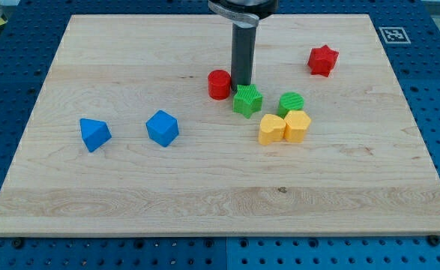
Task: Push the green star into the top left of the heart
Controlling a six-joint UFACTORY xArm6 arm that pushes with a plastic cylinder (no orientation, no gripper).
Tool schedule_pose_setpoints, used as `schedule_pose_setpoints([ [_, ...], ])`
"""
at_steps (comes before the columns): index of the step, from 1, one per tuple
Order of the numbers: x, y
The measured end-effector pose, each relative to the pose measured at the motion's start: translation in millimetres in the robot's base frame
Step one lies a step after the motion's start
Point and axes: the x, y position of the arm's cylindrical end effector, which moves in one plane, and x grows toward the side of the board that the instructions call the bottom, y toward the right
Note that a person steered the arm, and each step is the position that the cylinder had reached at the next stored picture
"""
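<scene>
My tip [243, 85] touches the green star [247, 100] at its 12 o'clock; yellow heart [272, 129] at 4 o'clock. No pincer fitted.

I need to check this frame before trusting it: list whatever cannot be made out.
- My tip: its very end sits behind the green star block; contact cannot be told.
- Arm above the dark rod: cut off by the view's top.
- Green round block: lower part hidden by a yellow block.
</scene>
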Motion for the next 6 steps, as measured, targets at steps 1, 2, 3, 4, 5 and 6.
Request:
schedule_pose_setpoints([
  [1, 3.5, 0.0],
  [2, 19.9, 0.0],
  [3, 36.3, 3.8],
  [4, 37.7, 1.1],
  [5, 37.7, -49.3],
  [6, 36.0, -105.3],
])
